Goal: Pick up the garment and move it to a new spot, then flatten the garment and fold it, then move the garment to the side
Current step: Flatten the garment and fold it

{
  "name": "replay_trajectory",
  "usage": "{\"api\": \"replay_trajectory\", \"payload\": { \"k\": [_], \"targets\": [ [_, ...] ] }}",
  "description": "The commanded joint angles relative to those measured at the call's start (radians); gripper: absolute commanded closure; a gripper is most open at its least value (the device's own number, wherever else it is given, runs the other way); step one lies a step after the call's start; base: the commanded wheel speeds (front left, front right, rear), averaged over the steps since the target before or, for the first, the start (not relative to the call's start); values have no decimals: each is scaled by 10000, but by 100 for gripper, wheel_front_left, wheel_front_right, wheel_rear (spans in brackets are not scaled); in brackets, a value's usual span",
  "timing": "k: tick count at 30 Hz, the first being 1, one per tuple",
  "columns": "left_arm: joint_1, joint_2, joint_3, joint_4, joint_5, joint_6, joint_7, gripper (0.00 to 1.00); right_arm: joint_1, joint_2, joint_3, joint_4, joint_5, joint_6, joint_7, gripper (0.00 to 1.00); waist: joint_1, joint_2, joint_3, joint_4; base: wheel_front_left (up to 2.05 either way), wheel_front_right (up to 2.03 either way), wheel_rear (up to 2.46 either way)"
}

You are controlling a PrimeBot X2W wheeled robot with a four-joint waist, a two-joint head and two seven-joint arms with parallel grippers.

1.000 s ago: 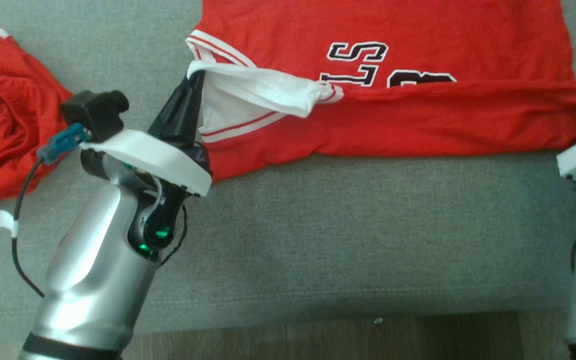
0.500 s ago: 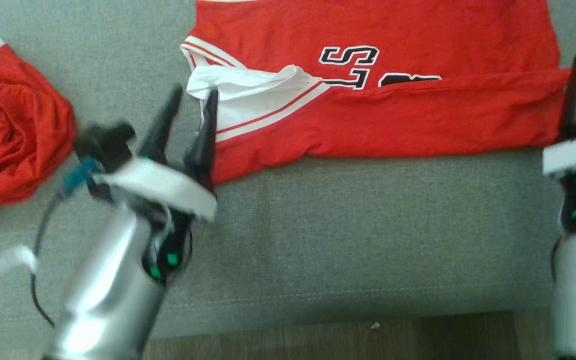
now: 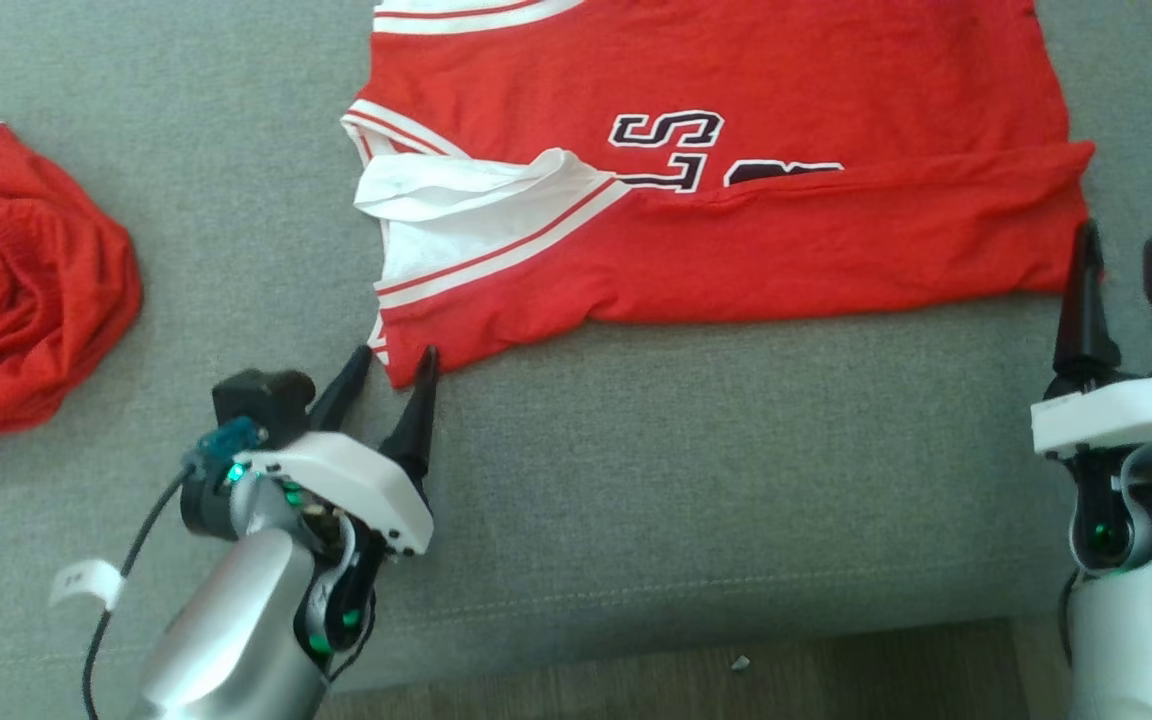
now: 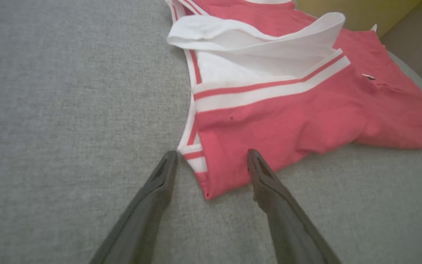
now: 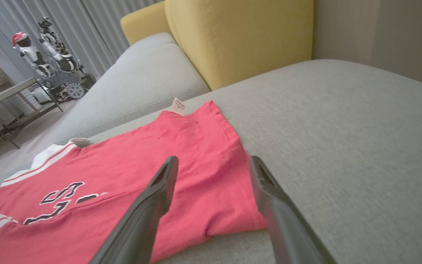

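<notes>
Red garment (image 3: 736,230) flat on sofa (image 3: 686,450); both jaws apart, empty, at its near corners

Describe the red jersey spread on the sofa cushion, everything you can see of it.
The red jersey looks like thin knit, with white-and-red striped trim and black, white-edged lettering. It lies mostly flat on the grey sofa cushion, its near long edge folded over the lettering and its white inside showing at its left end. The open left gripper straddles its near left corner without pinching it; the open right gripper stands at its near right corner.
</notes>
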Motion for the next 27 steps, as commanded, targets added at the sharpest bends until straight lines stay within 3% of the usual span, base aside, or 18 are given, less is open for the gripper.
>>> {"api": "replay_trajectory", "payload": {
  "k": [1,2,12,19,20,21,23,24,25,27],
  "targets": [
    [-249,220,212,-22,25,15,155,55,113,23,150,-298,-13,63,92,0,1,0,32,-40,0,0,0],
    [-280,233,168,33,15,-23,250,100,104,38,54,-207,-40,63,257,0,1,0,47,-57,0,0,0],
    [-390,478,192,4,-42,-170,181,100,-867,-56,-947,1516,-757,63,1610,0,1,0,15,103,0,0,0],
    [-453,507,131,49,-39,-197,168,100,-1513,-270,-946,2565,-841,63,1732,0,1,0,-10,231,0,0,0],
    [-462,506,111,57,-35,-201,172,100,-1596,-310,-958,2752,-849,63,1751,8,1,0,-14,251,0,0,0],
    [-476,507,92,66,-22,-198,171,100,-1664,-345,-995,2958,-855,63,1806,33,1,0,-18,270,0,0,0],
    [-503,511,66,84,-3,-195,149,100,-1787,-399,-1005,3290,-821,63,1838,50,1,0,-33,302,0,0,0],
    [-512,513,59,97,-7,-201,140,100,-1833,-427,-996,3413,-800,63,1796,67,1,0,-49,314,0,0,0],
    [-523,517,58,110,-3,-201,110,100,-1855,-476,-963,3529,-793,63,1748,97,1,0,-75,329,0,0,0],
    [-539,539,37,162,7,-227,69,100,-1875,-593,-878,3704,-722,63,1558,100,1,0,-157,361,0,0,0]
  ]
}}
